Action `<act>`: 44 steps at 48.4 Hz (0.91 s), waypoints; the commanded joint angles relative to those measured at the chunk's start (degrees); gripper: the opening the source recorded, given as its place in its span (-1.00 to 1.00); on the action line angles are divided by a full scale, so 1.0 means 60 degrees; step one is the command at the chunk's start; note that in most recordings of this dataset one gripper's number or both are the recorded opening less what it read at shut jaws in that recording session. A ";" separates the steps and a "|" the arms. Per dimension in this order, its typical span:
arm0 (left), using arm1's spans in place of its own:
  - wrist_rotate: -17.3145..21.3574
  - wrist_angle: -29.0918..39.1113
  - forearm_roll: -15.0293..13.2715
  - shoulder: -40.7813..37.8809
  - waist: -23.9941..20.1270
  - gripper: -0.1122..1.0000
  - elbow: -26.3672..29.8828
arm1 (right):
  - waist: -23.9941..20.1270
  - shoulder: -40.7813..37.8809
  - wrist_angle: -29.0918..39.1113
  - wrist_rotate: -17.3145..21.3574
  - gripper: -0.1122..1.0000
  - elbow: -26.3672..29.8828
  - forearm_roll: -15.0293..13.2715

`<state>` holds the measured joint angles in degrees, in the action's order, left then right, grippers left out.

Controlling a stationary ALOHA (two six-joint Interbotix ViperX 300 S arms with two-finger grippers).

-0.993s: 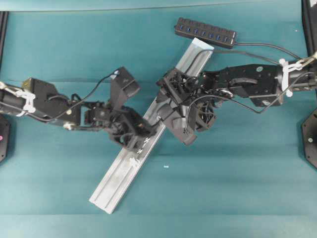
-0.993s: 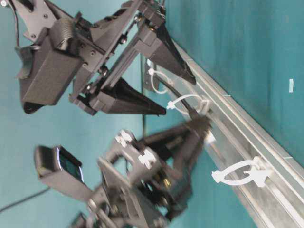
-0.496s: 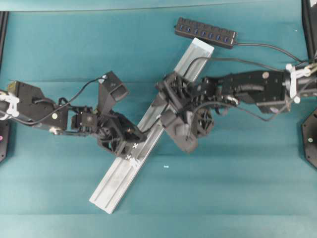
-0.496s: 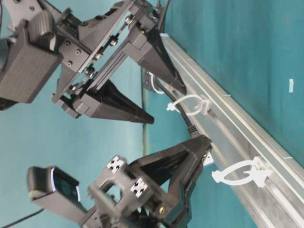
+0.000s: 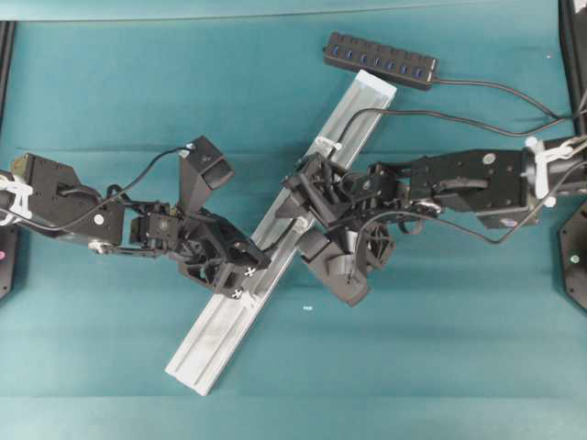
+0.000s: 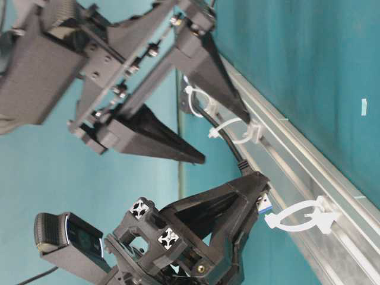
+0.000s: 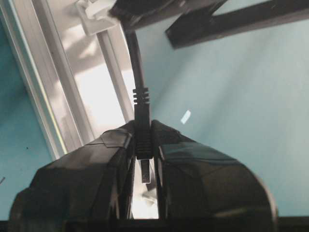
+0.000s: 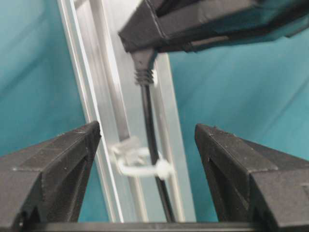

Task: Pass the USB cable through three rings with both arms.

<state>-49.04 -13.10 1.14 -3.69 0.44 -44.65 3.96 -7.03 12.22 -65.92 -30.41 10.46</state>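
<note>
The USB cable (image 6: 228, 142) runs through the two upper rings (image 6: 196, 101) (image 6: 237, 132) on the rail. Its plug (image 7: 143, 140) is pinched in my left gripper (image 7: 143, 126), which is shut on it with the metal tip showing between the fingers. The left gripper (image 6: 258, 178) sits just above the lowest ring (image 6: 303, 217), which holds nothing. My right gripper (image 8: 147, 133) is wide open and straddles the rail around the middle ring (image 8: 140, 162) and the cable (image 8: 148, 121), touching neither. In the overhead view the left gripper (image 5: 255, 266) and right gripper (image 5: 295, 213) meet at mid-rail.
The silver rail (image 5: 220, 330) lies diagonally on the teal table. The black hub (image 5: 380, 59) rests beyond its upper end, with cord (image 5: 477, 117) trailing right. A small white scrap (image 5: 307, 310) lies right of the rail.
My left gripper has drawn the plug down the rail, from the middle ring toward the lowest one. The right gripper stayed open and shifted along the rail over the middle ring.
</note>
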 commanded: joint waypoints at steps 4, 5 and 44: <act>-0.0015 -0.0088 0.0029 0.0234 0.0044 -0.60 0.0176 | -0.0190 -0.0234 -0.0249 0.0146 0.74 0.0146 0.0029; -0.0015 -0.0088 0.0015 0.0220 0.0044 -0.60 0.0176 | -0.0190 -0.0249 -0.0249 0.0146 0.74 0.0161 0.0015; -0.0044 -0.0059 0.0015 0.0220 0.0044 -0.60 0.0190 | -0.0176 -0.0688 -0.0527 0.0029 -0.48 0.0308 -0.0015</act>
<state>-49.39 -13.18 1.14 -3.60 0.53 -44.38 2.99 -10.99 9.49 -65.92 -29.18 10.46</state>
